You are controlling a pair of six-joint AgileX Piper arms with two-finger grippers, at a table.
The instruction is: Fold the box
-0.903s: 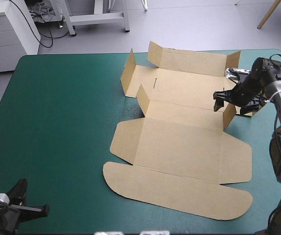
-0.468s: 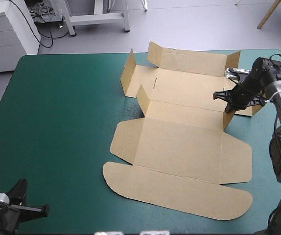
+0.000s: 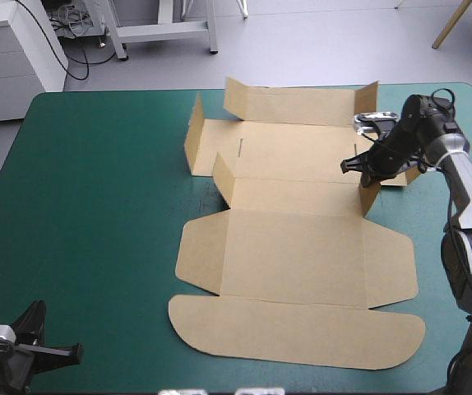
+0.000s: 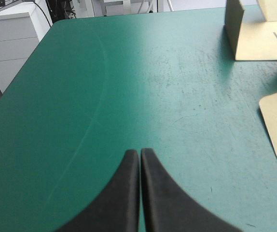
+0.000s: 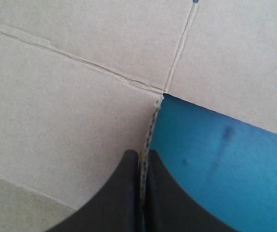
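Right end effector [image 3: 359, 169] clamped on raised side flap of box [image 3: 293, 247], spread over counter's [image 3: 96, 206] right half | left end effector [image 4: 139, 155] pinched closed, empty, well apart | handling: likely light, stiff, creased; grip flap edges

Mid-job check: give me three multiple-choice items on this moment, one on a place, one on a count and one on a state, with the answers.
1. Where is the left claw? A) over the near-left corner of the table, off the box; B) over the box's middle; C) at the table's far edge.
2. How many claws grip the box? A) none; B) one; C) two.
3. How does the box's rounded lid flap stand? A) flat on the table; B) upright; C) tucked inside.
Answers: 1 A, only teal-green cover lies under it. 2 B, just the right claw is shut on the box's edge. 3 A, it lies spread at the near edge.
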